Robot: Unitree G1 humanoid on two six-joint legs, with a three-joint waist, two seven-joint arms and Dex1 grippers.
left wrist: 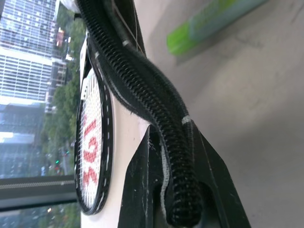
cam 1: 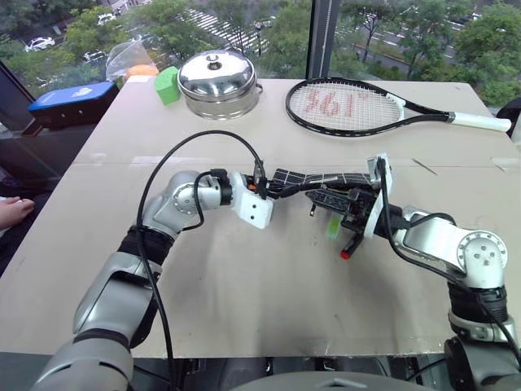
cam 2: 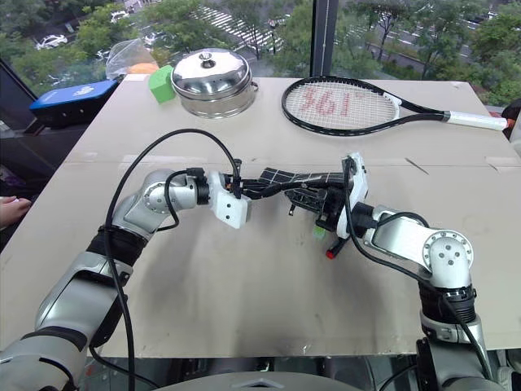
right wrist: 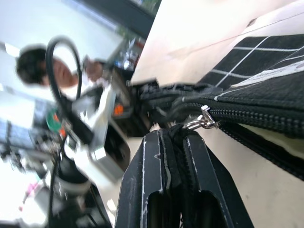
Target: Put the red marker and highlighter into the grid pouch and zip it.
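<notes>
The grid pouch hangs stretched between my two grippers just above the table's middle. My left gripper is shut on the pouch's left end; the left wrist view shows its fingers clamped on the zipper edge. My right gripper is shut on the black zipper pull cord, beside the metal pull. The highlighter lies on the table under the pouch. The red marker lies next to it, partly hidden by my right hand, its red end toward the table's front.
At the table's back stand a steel pot with lid, a green cube and a tennis racket. A blue box sits off the back left corner. A person's hand shows at the left edge.
</notes>
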